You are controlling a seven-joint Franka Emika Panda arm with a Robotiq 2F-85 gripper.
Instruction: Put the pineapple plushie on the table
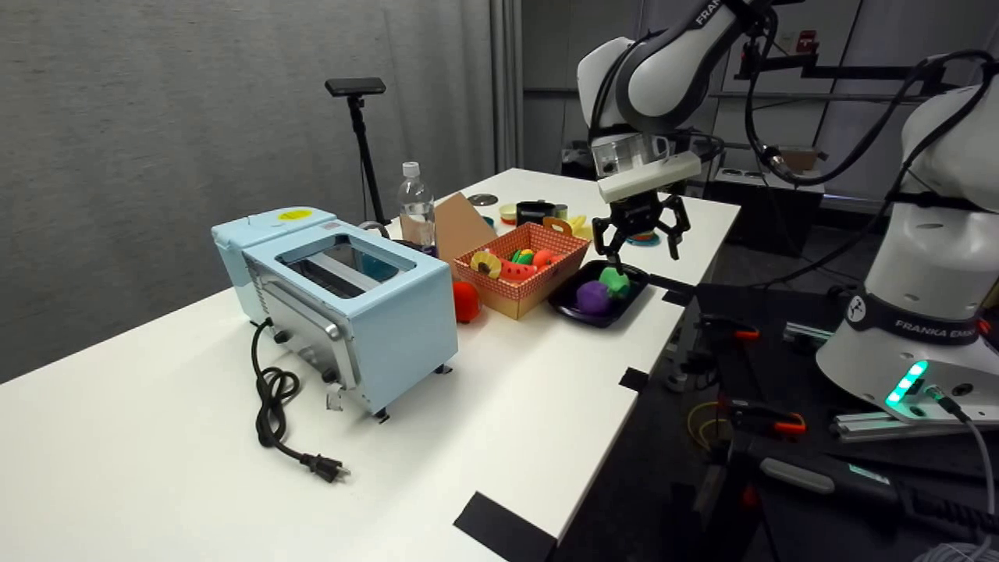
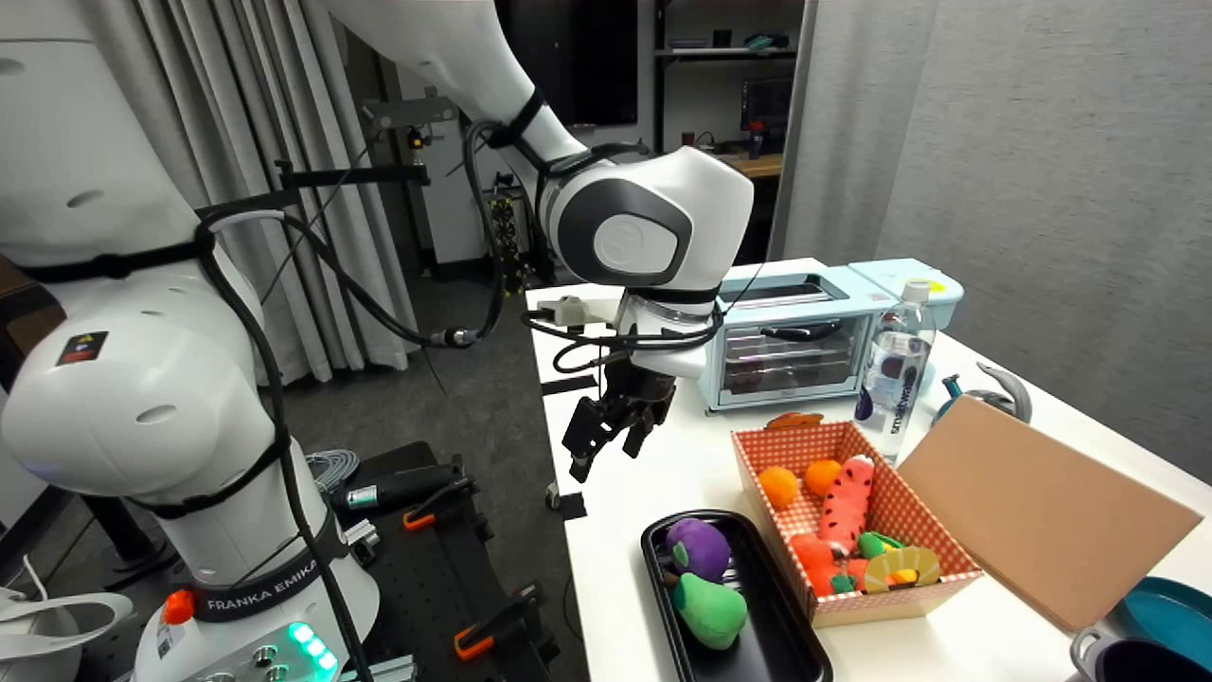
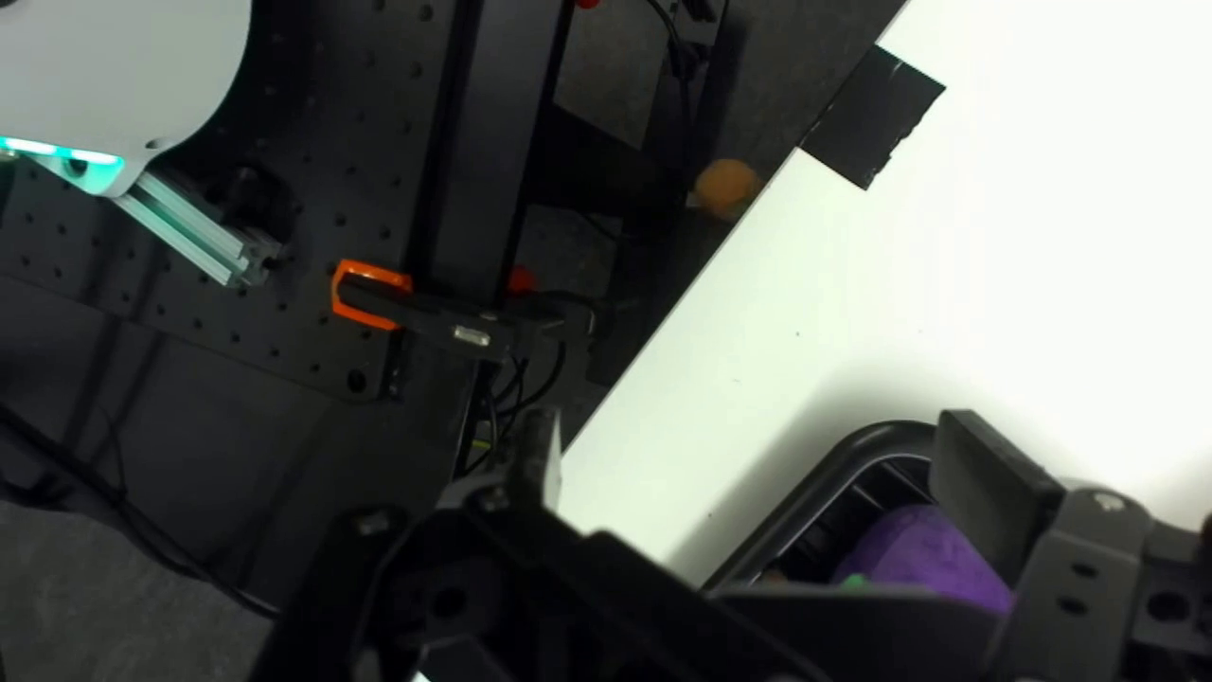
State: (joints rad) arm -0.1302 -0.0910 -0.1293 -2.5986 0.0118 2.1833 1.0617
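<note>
Gripper (image 3: 753,440): you have the fingers (image 3: 989,493) spread wide with nothing between them, presumably to take in a soft, bulky plushie.
Table (image 1: 468,437): white top, below the gripper; this is your set-down surface under the task.
Black tray (image 2: 781,633): lies below and near the gripper, holding the purple plushie (image 2: 699,549) and green pear (image 2: 710,611) together; the raised rim likely stops them rolling off.
Checked basket (image 1: 554,275): stands beside the tray, its walls keeping mixed plush produce (image 2: 846,507) in one place.
Pineapple plushie: you cannot confirm it; the yellow dark-centred piece (image 1: 485,264) in the basket is your likeliest candidate. Lifting it out would need clearance over the walls.
Toaster (image 1: 406,336): stands near the basket on small feet; its plug (image 1: 321,467) lies loose on the table, so it is probably set dressing.
</note>
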